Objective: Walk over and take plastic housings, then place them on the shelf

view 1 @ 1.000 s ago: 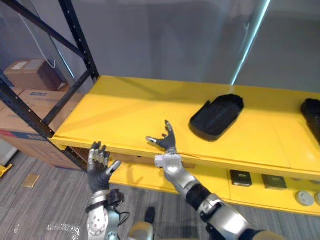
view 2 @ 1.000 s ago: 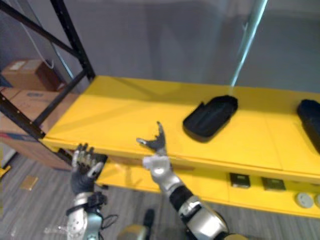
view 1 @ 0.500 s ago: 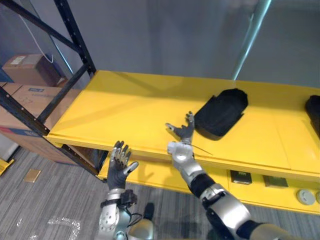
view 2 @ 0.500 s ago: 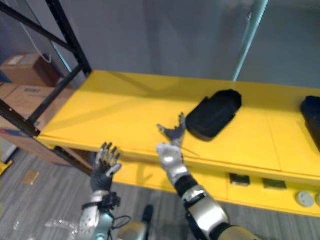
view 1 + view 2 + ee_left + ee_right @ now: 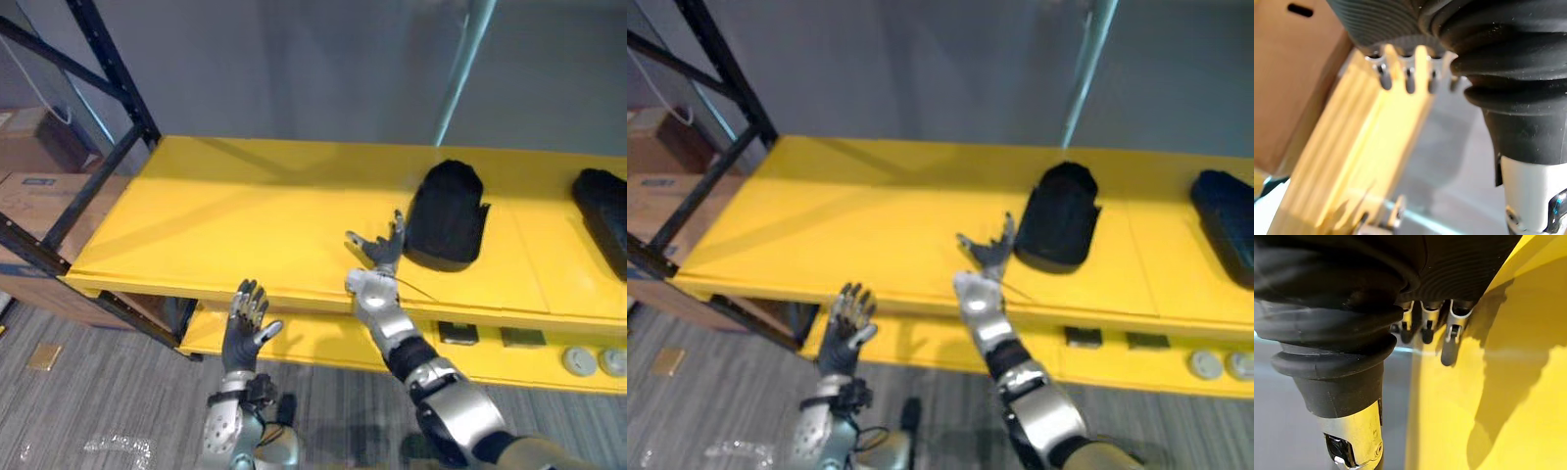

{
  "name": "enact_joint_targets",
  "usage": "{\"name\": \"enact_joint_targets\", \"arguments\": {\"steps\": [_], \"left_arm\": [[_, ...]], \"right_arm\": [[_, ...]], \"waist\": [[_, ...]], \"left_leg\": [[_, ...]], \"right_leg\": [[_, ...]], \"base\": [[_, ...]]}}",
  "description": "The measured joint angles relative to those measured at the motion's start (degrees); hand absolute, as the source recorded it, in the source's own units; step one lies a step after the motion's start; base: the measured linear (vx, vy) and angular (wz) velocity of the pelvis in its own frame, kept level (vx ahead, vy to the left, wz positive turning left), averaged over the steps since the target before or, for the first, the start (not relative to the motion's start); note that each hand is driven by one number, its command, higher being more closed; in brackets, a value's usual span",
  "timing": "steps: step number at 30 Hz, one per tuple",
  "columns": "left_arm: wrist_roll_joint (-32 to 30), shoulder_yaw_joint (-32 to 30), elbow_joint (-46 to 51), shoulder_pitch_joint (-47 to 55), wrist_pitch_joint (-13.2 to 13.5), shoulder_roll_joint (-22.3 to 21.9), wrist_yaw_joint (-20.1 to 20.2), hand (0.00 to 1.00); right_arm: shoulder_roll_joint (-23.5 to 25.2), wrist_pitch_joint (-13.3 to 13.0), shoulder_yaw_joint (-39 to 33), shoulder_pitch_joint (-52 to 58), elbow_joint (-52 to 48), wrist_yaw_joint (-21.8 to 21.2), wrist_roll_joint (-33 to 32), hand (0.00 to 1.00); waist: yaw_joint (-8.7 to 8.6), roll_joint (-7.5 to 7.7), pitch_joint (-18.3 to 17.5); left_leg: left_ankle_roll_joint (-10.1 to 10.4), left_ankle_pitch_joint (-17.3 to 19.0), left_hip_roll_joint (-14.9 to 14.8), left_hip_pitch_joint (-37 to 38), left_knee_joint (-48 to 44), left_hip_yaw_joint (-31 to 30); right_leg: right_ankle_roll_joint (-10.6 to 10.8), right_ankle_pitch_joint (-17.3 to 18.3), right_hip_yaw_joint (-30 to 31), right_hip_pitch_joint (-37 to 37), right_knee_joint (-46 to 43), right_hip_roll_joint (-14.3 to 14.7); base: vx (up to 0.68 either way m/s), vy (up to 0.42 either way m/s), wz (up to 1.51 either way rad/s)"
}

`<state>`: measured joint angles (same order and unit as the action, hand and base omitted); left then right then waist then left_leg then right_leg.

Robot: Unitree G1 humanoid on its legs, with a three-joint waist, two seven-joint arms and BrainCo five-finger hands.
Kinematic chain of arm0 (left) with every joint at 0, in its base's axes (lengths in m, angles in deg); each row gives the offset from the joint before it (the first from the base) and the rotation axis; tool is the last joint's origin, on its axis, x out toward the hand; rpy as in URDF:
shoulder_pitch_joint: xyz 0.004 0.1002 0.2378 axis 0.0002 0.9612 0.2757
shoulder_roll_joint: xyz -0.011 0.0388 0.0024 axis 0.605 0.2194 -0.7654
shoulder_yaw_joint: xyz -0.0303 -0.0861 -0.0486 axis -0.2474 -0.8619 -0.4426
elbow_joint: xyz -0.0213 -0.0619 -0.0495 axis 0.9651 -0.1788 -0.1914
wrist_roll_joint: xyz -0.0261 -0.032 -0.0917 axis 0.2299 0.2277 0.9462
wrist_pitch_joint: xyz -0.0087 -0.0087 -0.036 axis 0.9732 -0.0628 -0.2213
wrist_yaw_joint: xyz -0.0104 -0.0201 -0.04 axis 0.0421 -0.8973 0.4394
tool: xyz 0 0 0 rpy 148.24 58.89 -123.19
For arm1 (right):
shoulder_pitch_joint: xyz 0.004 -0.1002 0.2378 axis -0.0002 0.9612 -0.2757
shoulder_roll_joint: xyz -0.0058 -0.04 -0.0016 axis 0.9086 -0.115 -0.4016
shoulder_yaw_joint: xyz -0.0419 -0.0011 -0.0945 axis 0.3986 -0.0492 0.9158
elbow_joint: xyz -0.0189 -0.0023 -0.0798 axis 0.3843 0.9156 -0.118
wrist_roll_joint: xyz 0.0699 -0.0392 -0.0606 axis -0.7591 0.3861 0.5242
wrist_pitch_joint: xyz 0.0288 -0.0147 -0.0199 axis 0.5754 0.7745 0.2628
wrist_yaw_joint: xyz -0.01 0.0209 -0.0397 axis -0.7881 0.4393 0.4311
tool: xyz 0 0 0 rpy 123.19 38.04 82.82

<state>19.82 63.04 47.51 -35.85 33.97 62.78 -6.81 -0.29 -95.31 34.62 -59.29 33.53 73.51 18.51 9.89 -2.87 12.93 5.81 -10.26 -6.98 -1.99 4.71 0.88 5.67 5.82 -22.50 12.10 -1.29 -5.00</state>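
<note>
A black plastic housing (image 5: 449,212) lies on the yellow shelf (image 5: 245,211), right of its middle. My right hand (image 5: 377,257) reaches over the shelf's front edge with straight spread fingers, its fingertips just left of that housing and holding nothing. A second black housing (image 5: 602,208) rests at the shelf's far right. My left hand (image 5: 243,318) is held open by the front edge, with nothing in it.
A black upright post with diagonal braces (image 5: 108,83) stands at the shelf's left end. Cardboard boxes (image 5: 29,186) sit behind it. A lower yellow level (image 5: 509,348) carries small dark squares and round grey parts. A pale pole (image 5: 456,69) rises behind the shelf.
The camera has shifted, so the shelf sits slightly higher and more to the left. My right hand has moved right, closer to the near housing. My left hand stays open by the edge.
</note>
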Motion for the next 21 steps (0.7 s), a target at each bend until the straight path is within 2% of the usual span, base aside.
{"name": "enact_joint_targets", "arguments": {"steps": [4, 7, 10, 13, 16, 17, 18, 19, 21], "left_arm": [[-0.02, 0.01, -0.37, -0.18, 0.0, 0.01, 0.21, 0.0], [-0.07, 0.12, -0.86, -0.24, 0.0, 0.05, 0.26, 0.0], [-0.27, 0.55, -1.02, -0.29, -0.01, 0.08, 0.24, 0.0], [-0.29, -0.22, -0.97, -0.01, -0.02, -0.02, 0.27, 0.0], [-0.31, -4.05, -0.94, 1.05, 0.0, -0.02, 0.31, 0.0], [-0.33, -5.8, -0.94, 1.44, 0.0, 0.0, 0.32, 0.0], [-0.35, -7.3, -0.84, 1.71, 0.02, 0.0, 0.35, 0.0], [-0.37, -7.9, -0.73, 1.92, 0.02, -0.01, 0.35, 0.0], [-0.76, -9.94, 0.81, 3.08, 0.04, 0.08, 0.3, 0.0]], "right_arm": [[-0.16, -1.93, 0.85, 2.42, -2.16, -2.96, 0.35, 0.0], [-0.43, -2.02, 2.82, 2.6, -2.24, -4.69, 0.4, 0.0], [-0.69, -3.44, 3.49, 4.23, -4.39, -9.8, 0.31, 0.0], [-2.86, -4.87, 7.14, 8.74, -10.57, -17.8, -0.97, 0.0], [-4.96, -8.5, 9.65, 16.79, -21.74, -26.2, -1.4, 0.0], [-6.55, -9.82, 10.08, 20.53, -28.54, -29.47, -1.94, 0.0], [-8.59, -10.97, 9.57, 24.5, -36.15, -32.61, -3.05, 0.0], [-9.56, -11.18, 8.85, 26.4, -39.74, -34.34, -3.5, 0.0], [-12.89, -12.31, 2.66, 33.17, -51.51, -40.51, -6.47, 0.0]], "waist": [[-0.67, 0.15, 0.06], [-1.36, 0.3, 0.15], [-1.37, 0.41, 0.18], [-1.54, 1.0, -0.16], [-2.72, 2.08, -0.46], [-3.14, 2.45, -0.58], [-3.52, 2.88, -0.82], [-3.86, 3.14, -0.98], [-4.81, 4.19, -1.7]], "left_leg": [[0.19, -0.13, -0.04, 0.51, -0.01, 1.26], [0.22, -0.11, -0.17, 0.81, 0.0, 1.68], [0.25, -0.04, -0.4, 1.04, 0.01, 2.26], [0.1, 0.07, -0.26, 1.08, 0.02, 2.46], [0.19, 0.24, -0.1, 0.98, 0.22, 2.67], [0.15, 0.33, -0.06, 0.86, 0.24, 2.96], [0.02, 0.43, -0.01, 0.76, 0.25, 3.36], [-0.02, 0.49, 0.04, 0.78, 0.25, 3.58], [-0.12, 0.75, -0.04, 0.88, 0.25, 5.33]], "right_leg": [[-0.04, -0.31, 0.93, 0.04, -0.18, -0.07], [-0.06, -0.32, 1.39, 0.04, -0.23, -0.02], [-0.16, -0.4, 2.13, -0.1, -0.28, 0.09], [-0.22, -0.56, 2.1, -0.21, -0.27, -0.03], [-0.21, -0.56, 2.19, -0.44, -0.29, -0.25], [-0.2, -0.56, 2.36, -0.76, -0.3, -0.38], [-0.13, -0.6, 2.6, -1.04, -0.3, -0.52], [-0.12, -0.6, 2.74, -1.13, -0.3, -0.63], [-0.03, -0.64, 4.5, -2.37, -0.5, -0.94]], "base": [[0.03, -0.01, -0.11], [0.0, -0.016, -0.09], [-0.02, -0.012, -0.1], [-0.01, -0.004, -0.01], [0.0, -0.001, -0.02], [-0.01, 0.0, -0.1], [-0.01, 0.004, -0.11], [0.0, 0.009, -0.19], [0.0, 0.019, -0.31]]}}
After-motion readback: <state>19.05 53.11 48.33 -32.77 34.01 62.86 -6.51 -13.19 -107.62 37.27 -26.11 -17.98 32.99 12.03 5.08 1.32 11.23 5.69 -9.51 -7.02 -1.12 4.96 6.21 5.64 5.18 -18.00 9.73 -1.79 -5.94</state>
